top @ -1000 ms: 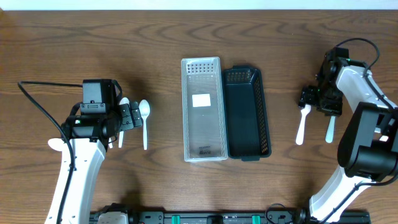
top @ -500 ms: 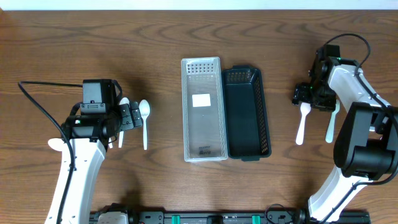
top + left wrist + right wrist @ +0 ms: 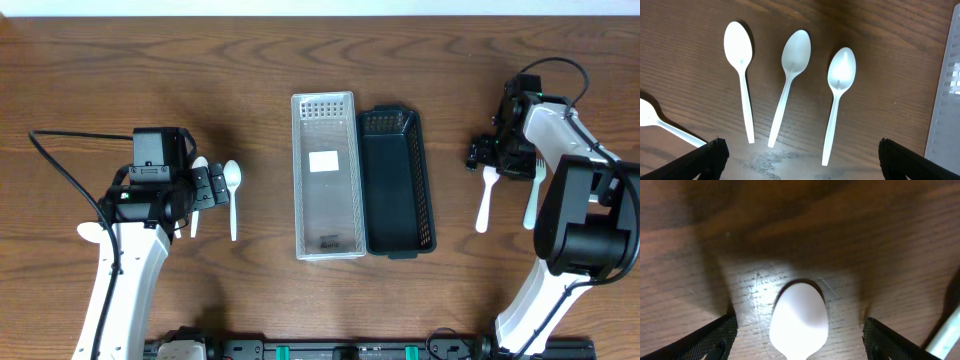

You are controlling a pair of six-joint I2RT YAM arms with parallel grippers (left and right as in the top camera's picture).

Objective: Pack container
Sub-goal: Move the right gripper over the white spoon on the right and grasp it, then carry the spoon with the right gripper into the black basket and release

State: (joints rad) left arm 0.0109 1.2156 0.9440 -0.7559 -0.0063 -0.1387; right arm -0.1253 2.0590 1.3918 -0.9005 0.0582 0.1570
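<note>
Well left of the black basket (image 3: 398, 190), the left gripper (image 3: 800, 159) is hanging over a row of white spoons (image 3: 796, 50) with its fingers spread wide, touching none. A clear tray (image 3: 325, 215) is lying against the basket's left side. Right of the basket, the right gripper (image 3: 799, 332) is straddling another spoon (image 3: 799, 317) at its bowl — fingers parted, gripping nothing — with one more white utensil (image 3: 531, 200) just beyond.

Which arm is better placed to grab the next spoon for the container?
Likely right. The right hand is open, low, with one spoon bowl centred between its fingers; the left hand hangs higher, over several spoons.
</note>
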